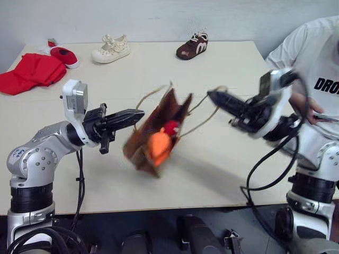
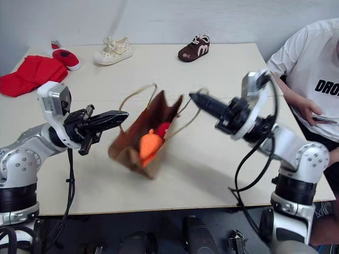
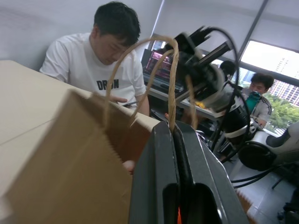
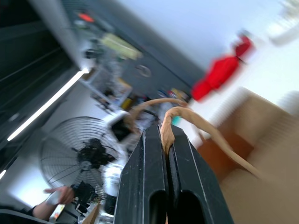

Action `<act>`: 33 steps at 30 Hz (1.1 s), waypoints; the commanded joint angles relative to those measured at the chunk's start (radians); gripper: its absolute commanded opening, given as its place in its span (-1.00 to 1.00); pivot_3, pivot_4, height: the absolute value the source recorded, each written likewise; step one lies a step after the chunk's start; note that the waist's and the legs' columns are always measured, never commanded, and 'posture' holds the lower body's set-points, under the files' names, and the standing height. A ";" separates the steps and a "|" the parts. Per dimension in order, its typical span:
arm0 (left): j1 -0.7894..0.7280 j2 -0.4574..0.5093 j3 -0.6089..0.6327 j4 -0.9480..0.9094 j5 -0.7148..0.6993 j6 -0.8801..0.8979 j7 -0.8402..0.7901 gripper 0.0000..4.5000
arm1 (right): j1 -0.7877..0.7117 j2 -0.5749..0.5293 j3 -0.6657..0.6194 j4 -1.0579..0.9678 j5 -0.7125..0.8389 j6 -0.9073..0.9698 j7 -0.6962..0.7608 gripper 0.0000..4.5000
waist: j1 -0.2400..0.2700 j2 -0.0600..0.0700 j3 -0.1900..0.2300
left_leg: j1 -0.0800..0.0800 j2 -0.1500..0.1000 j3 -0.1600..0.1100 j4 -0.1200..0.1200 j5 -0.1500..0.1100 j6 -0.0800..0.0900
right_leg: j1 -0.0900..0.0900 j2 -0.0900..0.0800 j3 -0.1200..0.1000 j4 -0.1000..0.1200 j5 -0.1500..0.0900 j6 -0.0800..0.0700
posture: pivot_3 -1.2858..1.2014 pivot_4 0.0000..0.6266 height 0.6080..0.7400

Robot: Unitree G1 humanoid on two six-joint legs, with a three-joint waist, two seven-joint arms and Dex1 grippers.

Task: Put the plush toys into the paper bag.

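Beige table (image 1: 222, 174), shirt (image 1: 312, 58) lettering — "DRO"

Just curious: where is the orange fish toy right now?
The orange fish toy sits inside the paper bag, mid-table between both grippers, beside the red toy.

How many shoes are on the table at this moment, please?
3, all along the table's far edge: a red shoe beside the red cloth, a cream shoe and a brown shoe. None seems hidden.
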 commanded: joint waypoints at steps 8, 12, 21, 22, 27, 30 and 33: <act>-0.077 -0.079 -0.027 0.084 0.125 -0.173 -0.017 -1.00 | 0.020 -0.096 0.092 0.008 -0.073 -0.050 0.038 -0.98 | 0.010 0.000 0.000 | -0.001 0.000 0.000 0.000 0.000 0.001 | 0.000 -0.001 0.000 -0.001 0.000 0.000 | 0.03 -0.52 1.00; -0.057 -0.112 -0.053 0.056 0.141 -0.181 -0.011 -1.00 | 0.090 -0.121 0.094 0.015 -0.169 -0.073 0.092 -0.98 | 0.025 0.000 0.000 | -0.002 0.000 0.000 0.001 0.000 0.001 | 0.000 -0.001 0.000 -0.001 0.000 0.001 | 0.03 -0.52 1.00; -0.062 -0.136 -0.090 0.078 0.195 -0.218 -0.029 -1.00 | 0.107 -0.128 0.101 0.017 -0.205 -0.078 0.158 -0.98 | 0.026 0.000 0.000 | -0.001 0.000 0.000 0.001 0.001 0.001 | 0.000 -0.001 0.000 0.000 0.001 0.001 | 0.03 -0.52 1.00; -0.060 -0.130 -0.082 0.071 0.184 -0.208 -0.029 -1.00 | 0.103 -0.133 0.097 0.016 -0.175 -0.077 0.152 -0.98 | 0.027 0.000 0.000 | -0.001 0.000 0.000 0.001 0.001 0.001 | 0.000 -0.001 0.000 0.000 0.001 0.001 | 0.03 -0.52 1.00; -0.023 -0.073 -0.038 0.040 0.149 -0.130 -0.011 -0.72 | 0.083 -0.188 0.109 -0.033 -0.111 -0.047 0.198 -0.43 | 0.025 0.000 0.000 | -0.001 0.000 0.000 0.001 0.001 0.001 | 0.000 -0.001 0.000 0.000 0.001 0.001 | 0.03 -0.52 1.00; 0.013 -0.032 -0.006 0.008 0.128 -0.100 -0.007 -0.33 | 0.105 -0.259 0.122 -0.066 -0.125 0.003 0.261 0.01 | 0.025 0.000 0.000 | -0.001 0.000 0.000 0.000 0.001 0.001 | 0.000 -0.001 0.000 -0.001 0.001 0.001 | 0.03 -0.52 1.00; 0.073 0.031 0.057 -0.044 0.093 -0.056 -0.008 0.08 | 0.169 -0.358 0.102 -0.110 -0.238 0.044 0.399 0.46 | 0.027 0.000 0.000 | -0.001 0.000 0.000 0.000 0.001 0.001 | 0.000 -0.001 0.000 -0.002 0.001 0.001 | 0.03 -0.52 1.00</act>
